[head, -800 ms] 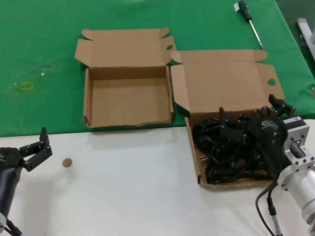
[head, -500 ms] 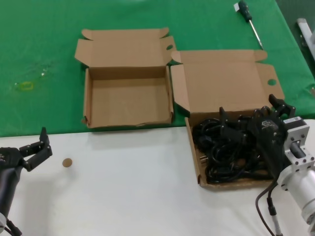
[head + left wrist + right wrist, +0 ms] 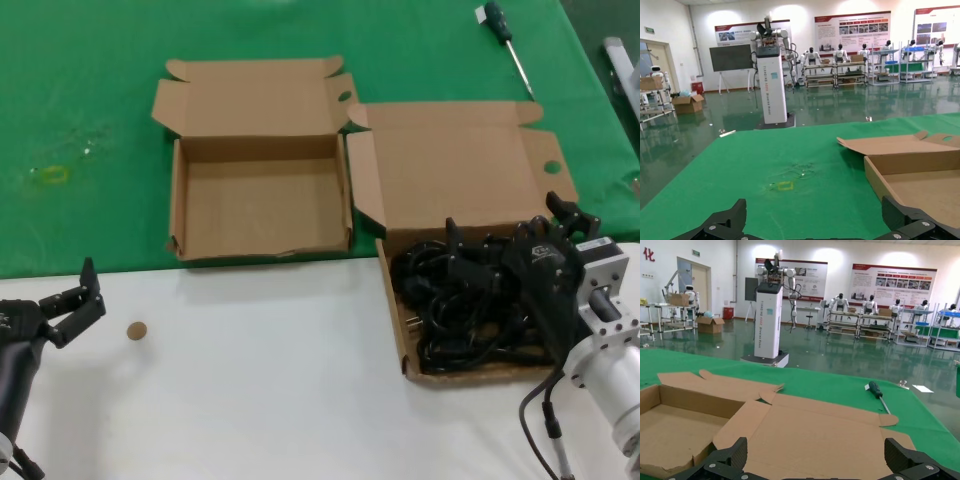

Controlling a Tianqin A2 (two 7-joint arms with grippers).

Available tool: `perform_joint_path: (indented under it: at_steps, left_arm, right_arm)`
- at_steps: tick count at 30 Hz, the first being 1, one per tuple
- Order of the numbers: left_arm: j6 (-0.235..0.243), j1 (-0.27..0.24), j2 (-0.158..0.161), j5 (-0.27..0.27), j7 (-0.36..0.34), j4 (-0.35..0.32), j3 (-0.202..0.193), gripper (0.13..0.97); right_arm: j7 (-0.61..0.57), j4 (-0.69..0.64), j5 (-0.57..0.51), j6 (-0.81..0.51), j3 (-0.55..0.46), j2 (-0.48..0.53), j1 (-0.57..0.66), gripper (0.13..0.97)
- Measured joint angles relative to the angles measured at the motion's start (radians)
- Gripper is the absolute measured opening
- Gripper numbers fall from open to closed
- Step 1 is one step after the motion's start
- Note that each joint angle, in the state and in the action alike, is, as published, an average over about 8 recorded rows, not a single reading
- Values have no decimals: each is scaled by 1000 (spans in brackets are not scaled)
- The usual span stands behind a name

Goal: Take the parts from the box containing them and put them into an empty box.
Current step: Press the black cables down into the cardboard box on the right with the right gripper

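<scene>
The parts (image 3: 455, 315), a black tangle of cables, lay heaped in the box containing them (image 3: 450, 185), which sat at the right of the desk with its tall lid panel thrown back onto the green cloth. Just beside it on the left, touching at the flaps, stood the empty box (image 3: 258, 205), nothing in it. The right pincer (image 3: 510, 235) hung over the tangle with its fingers spread wide, pinching nothing, so I judged the first pick to be only beginning: the next move called for lowering into the heap, closing on a strand and carrying it left. The left pincer (image 3: 70, 300) waited well apart over the white front of the desk (image 3: 270, 400), also spread. A small brown disc (image 3: 136, 330) lay near it, and a screwdriver (image 3: 507, 45) on the green cloth (image 3: 80, 90) beyond. Behind stretched a showroom hall with a white pillar (image 3: 774, 82), shelving and wall posters.
</scene>
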Motion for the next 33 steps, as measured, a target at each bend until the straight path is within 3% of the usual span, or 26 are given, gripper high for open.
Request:
perform_joint_path:
  at_steps: [5, 17, 23, 31, 33]
  left_arm:
    - [0, 0, 0, 0, 0, 0, 0, 950]
    - [0, 0, 0, 0, 0, 0, 0, 809]
    - [0, 0, 0, 0, 0, 0, 0, 711]
    - [0, 0, 0, 0, 0, 0, 0, 490]
    - [0, 0, 0, 0, 0, 0, 0, 490]
  right_arm:
    - [0, 0, 0, 0, 0, 1, 0, 966]
    - [10, 8, 28, 38, -73, 86, 8, 966]
    - [10, 37, 74, 60, -157, 228, 26, 966]
    - [26, 69, 106, 30, -311, 492, 122, 966]
    - [36, 72, 85, -6, -341, 545, 156, 966]
